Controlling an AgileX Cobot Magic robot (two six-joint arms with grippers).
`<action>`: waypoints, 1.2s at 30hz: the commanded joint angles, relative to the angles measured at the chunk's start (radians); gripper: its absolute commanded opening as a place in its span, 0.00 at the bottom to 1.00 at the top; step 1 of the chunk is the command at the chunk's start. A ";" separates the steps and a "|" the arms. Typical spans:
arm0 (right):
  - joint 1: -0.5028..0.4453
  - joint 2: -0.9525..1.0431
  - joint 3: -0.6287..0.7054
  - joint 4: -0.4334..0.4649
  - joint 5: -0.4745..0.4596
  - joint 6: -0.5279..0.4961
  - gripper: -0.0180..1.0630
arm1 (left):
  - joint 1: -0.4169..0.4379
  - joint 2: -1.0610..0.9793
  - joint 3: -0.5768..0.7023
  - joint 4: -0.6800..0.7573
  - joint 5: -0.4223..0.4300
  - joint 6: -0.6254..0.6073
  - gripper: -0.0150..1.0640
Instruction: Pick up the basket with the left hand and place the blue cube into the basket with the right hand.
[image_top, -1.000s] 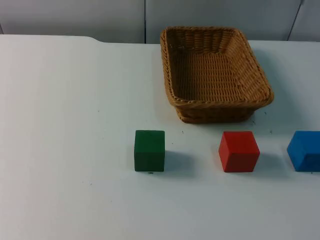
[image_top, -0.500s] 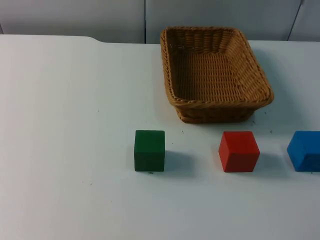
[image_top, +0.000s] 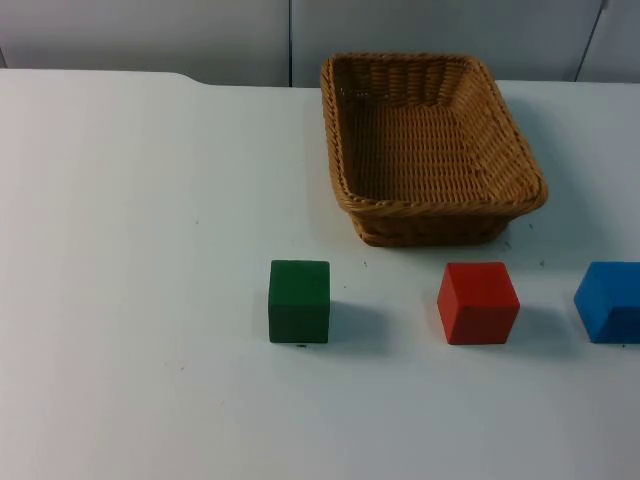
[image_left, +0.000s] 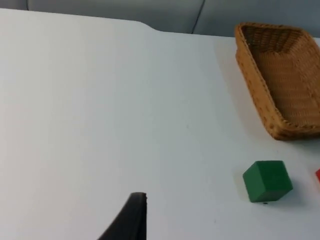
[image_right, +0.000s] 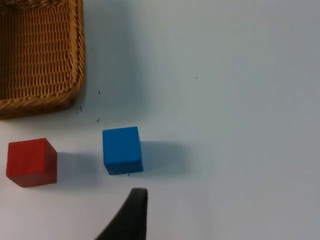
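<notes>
An empty woven wicker basket (image_top: 430, 140) stands on the white table near the back, right of centre. The blue cube (image_top: 610, 300) rests on the table at the far right, in front of the basket. From the left wrist I see the basket (image_left: 282, 80) some way off, with my left gripper (image_left: 131, 217) hanging over bare table far from it. My right gripper (image_right: 131, 215) hovers a short way from the blue cube (image_right: 122, 150), not touching it, and the basket's corner (image_right: 40, 60) lies beyond. Both arms wait.
A green cube (image_top: 299, 300) and a red cube (image_top: 478, 302) sit in a row with the blue one, in front of the basket. The grey partition wall (image_top: 150, 35) closes the table's far edge. Bare table top (image_top: 130, 250) spreads to the left.
</notes>
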 joint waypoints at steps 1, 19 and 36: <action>-0.006 0.077 -0.008 0.004 -0.027 -0.057 0.97 | -0.001 0.081 -0.012 -0.117 -0.078 0.091 0.99; -0.006 0.466 -0.008 0.112 -0.189 -0.172 0.96 | -0.001 0.725 -0.183 -0.653 -0.153 0.626 0.99; -0.006 0.581 -0.008 0.112 -0.231 -0.172 0.96 | -0.166 1.424 -0.734 -0.671 -0.088 0.676 0.98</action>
